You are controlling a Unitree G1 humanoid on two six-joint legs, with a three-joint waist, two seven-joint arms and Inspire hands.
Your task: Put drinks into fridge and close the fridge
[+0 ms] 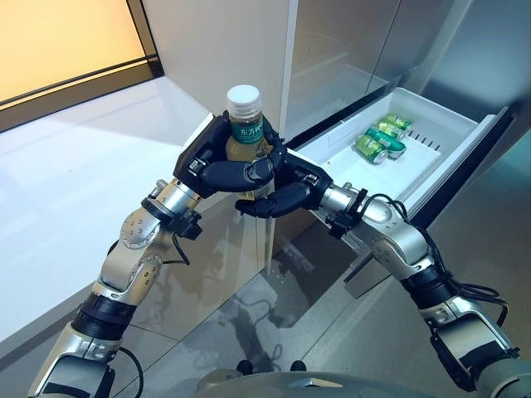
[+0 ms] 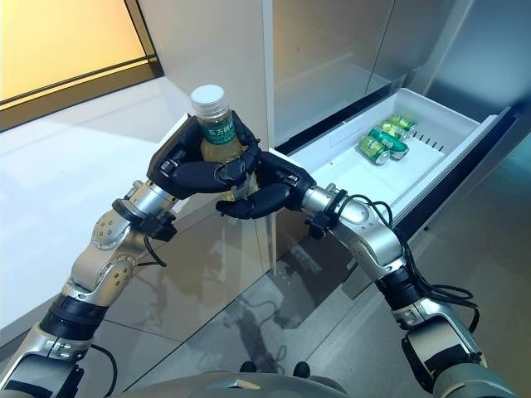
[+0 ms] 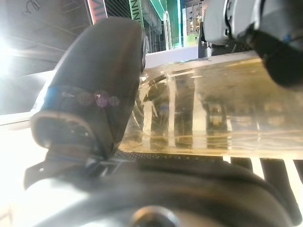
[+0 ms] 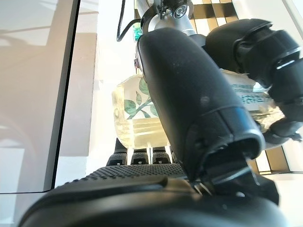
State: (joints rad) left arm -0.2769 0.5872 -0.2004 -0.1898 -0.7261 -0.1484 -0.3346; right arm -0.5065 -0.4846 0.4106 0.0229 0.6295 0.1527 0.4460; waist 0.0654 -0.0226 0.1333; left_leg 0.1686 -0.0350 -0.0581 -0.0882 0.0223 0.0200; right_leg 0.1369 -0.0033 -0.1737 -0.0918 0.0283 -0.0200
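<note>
Holding a clear bottle (image 1: 245, 137) of pale yellow drink upright, the left hand (image 1: 217, 162) has its fingers curled round the bottle's green-labelled body, with the white cap standing free above. The right hand (image 1: 286, 189) comes in from the right and meets the same bottle lower down: its fingers are still open around the lower body, touching the left hand's fingers. Both wrist views confirm this, the left showing the bottle's wall pressed between thumb and fingers, the right showing the bottle within the open hand. So only the left hand is clamped on the bottle, which looks like a hand-over from left to right, though which hand is to keep it cannot be told.

The bottle hangs in the air over the grey floor, just in front of the fridge's tall front panels, not yet over the drawer.

Beyond and to the right, the fridge drawer (image 1: 465, 145) stands pulled out, white inside. At its far end lie several green cans (image 1: 380, 142) on their sides, close together, near the drawer's far wall; the near part of the drawer is bare.

As for the task, some drinks are already in the fridge and the drawer is open to receive more. This bottle must yet be carried right and laid in, and then the drawer pushed shut.
</note>
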